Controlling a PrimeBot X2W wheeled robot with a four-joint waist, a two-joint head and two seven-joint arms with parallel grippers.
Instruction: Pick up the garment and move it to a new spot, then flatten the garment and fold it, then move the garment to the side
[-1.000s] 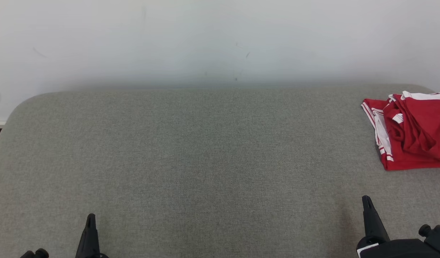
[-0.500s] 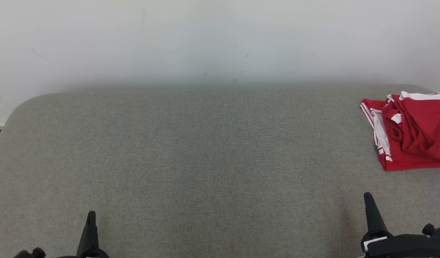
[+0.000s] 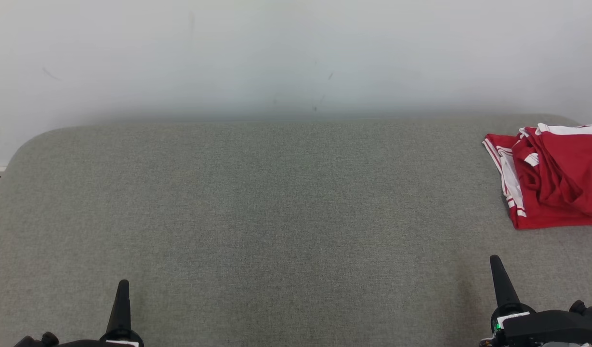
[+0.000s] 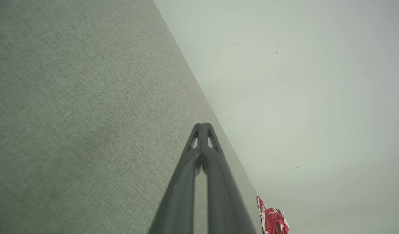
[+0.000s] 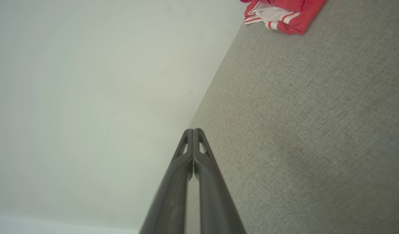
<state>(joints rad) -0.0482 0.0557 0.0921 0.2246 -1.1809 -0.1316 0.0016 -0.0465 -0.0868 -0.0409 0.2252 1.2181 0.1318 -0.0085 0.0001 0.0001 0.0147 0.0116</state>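
Observation:
The garment (image 3: 553,176), red with white stripes, lies folded at the far right of the grey fabric surface (image 3: 276,207); it also appears small in the left wrist view (image 4: 273,220) and at the top of the right wrist view (image 5: 282,14). My left gripper (image 3: 123,285) stands at the lower left, shut and empty, its fingertips pressed together (image 4: 202,125). At the lower right my right gripper (image 3: 494,261) is shut and empty too (image 5: 193,130), well short of the garment.
A pale wall (image 3: 296,53) runs along the surface's far edge. The surface's rounded left corner (image 3: 26,144) drops off toward a dark strip of floor. Bare grey fabric stretches between the two grippers.
Both grippers have slid slightly forward, and the right one has turned a little. The garment keeps its shape; the picture has shifted slightly.

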